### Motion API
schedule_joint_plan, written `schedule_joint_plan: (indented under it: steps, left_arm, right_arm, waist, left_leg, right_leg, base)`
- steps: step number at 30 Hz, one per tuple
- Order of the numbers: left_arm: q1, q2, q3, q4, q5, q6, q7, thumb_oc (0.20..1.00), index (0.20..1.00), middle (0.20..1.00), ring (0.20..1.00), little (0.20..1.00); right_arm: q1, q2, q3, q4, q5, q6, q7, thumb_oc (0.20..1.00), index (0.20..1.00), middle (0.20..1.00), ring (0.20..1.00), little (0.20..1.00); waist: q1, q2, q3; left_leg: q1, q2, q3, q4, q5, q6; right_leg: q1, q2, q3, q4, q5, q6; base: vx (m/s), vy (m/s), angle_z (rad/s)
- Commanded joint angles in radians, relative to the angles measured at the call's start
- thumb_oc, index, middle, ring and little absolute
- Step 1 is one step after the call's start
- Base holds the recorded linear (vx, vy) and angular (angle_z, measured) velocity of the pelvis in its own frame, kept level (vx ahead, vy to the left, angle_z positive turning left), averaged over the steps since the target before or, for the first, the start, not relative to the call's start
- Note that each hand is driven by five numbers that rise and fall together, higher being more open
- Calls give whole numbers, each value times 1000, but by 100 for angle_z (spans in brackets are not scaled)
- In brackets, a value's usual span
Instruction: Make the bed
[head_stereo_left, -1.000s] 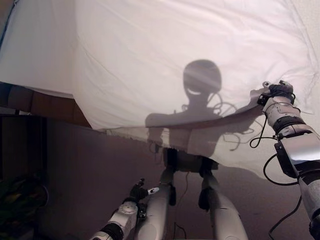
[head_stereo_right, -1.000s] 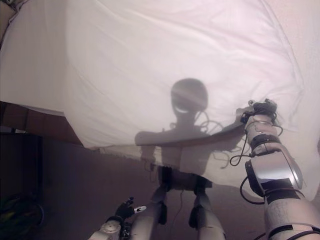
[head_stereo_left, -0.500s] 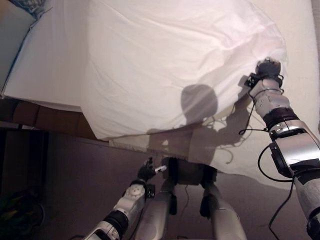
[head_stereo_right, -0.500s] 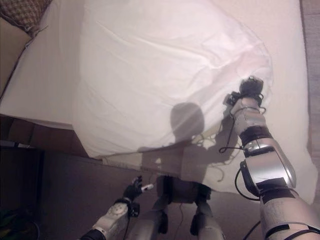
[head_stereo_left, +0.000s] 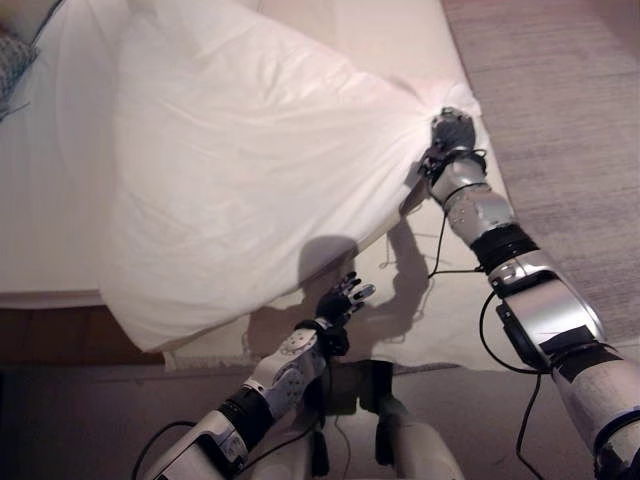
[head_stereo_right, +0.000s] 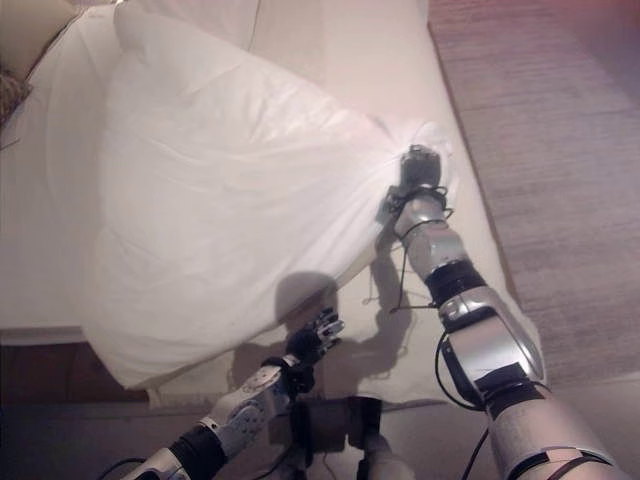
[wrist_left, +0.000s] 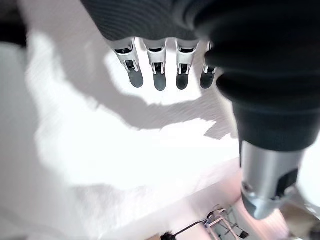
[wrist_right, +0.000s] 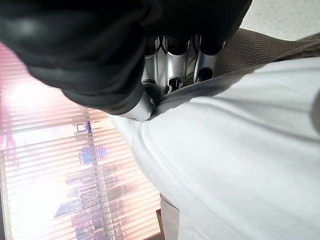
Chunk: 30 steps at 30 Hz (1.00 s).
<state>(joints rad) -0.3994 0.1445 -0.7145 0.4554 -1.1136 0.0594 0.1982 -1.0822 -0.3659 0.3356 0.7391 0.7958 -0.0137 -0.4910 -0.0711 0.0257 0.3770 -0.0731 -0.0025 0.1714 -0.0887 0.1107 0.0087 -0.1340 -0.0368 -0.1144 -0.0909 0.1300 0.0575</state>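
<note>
Toward the bed's (head_stereo_left: 30, 240) right edge, right robot hand (head_stereo_left: 452, 131) pinches the white cotton sheet (head_stereo_left: 240, 170); keep it taut while pulling. Left robot hand (head_stereo_left: 338, 301) hangs spread, near.

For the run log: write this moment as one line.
task: make bed | right hand: fingers shut on white sheet, bunched corner lifted over mattress | left hand: open, holds nothing, near bed edge

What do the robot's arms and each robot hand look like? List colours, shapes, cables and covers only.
Both arms are silver-grey, rounded segments joined by black bands. The right arm has thin black cables looping beside it. Each wrist wears a dark ribbed cover. The left robot hand has silver fingers with dark tips and a thick silver thumb; the right robot hand looks mostly dark from above.
</note>
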Motion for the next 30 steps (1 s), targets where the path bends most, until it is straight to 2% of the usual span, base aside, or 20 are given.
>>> schedule_joint_plan:
  steps: [1, 5, 8, 16, 24, 30]
  left_arm:
    - [64, -82, -70, 54, -119, 12, 22, 1000, 1000, 1000, 1000, 1000]
    - [52, -111, -88, 64, -178, 12, 50, 1000, 1000, 1000, 1000, 1000]
    - [35, -145, -55, 99, -213, 1, 75, 1000, 1000, 1000, 1000, 1000]
    - [-78, -246, 211, 184, -285, -135, 157, 1000, 1000, 1000, 1000, 1000]
    - [-141, -231, 433, 157, -239, -272, 234, 1000, 1000, 1000, 1000, 1000]
    - [-138, -225, 500, 141, -203, -315, 259, 1000, 1000, 1000, 1000, 1000]
  right_arm:
    - [-30, -43, 24, -28, -36, -53, 1, 200, 200, 200, 200, 200]
    - [19, -32, 35, -73, -47, -41, -4, 200, 200, 200, 200, 200]
    - [67, -20, 37, -113, -51, -44, -4, 200, 200, 200, 200, 200]
    - [254, 23, -6, -285, -53, -78, -13, 200, 200, 200, 200, 200]
    - [446, 59, -80, -392, -89, -100, -23, 200, 200, 200, 200, 200]
    - [509, 73, -124, -405, -100, -115, -36, 200, 200, 200, 200, 200]
  waist:
    - [-17, -2, -173]
    - [-20, -10, -190]
    - [-22, -20, -203]
    - [-22, -57, -226]
    - [-13, -71, -246]
    - [-8, -72, -261]
  left_leg:
    - [26, -48, 30, 1, -90, -14]
    - [37, -45, 33, 1, -91, -15]
    - [47, -43, 34, 1, -96, -14]
    - [62, -35, 27, 1, -105, -18]
    - [90, -26, 30, 1, -119, -21]
    - [106, -22, 19, 1, -126, -26]
  right_leg:
    - [-18, -23, 110, 49, -10, 97]
    - [-8, -26, 107, 49, -10, 97]
    - [2, -24, 107, 48, -12, 96]
    - [22, -22, 94, 44, -19, 95]
    - [48, -14, 89, 38, -29, 91]
    - [75, -11, 73, 26, -37, 87]
  base:
    - [4, -9, -14]
    - [3, -14, -9]
    - [6, -11, 0]
    - [11, -46, 0]
    - [23, -40, 0]
    - [34, -27, 0]
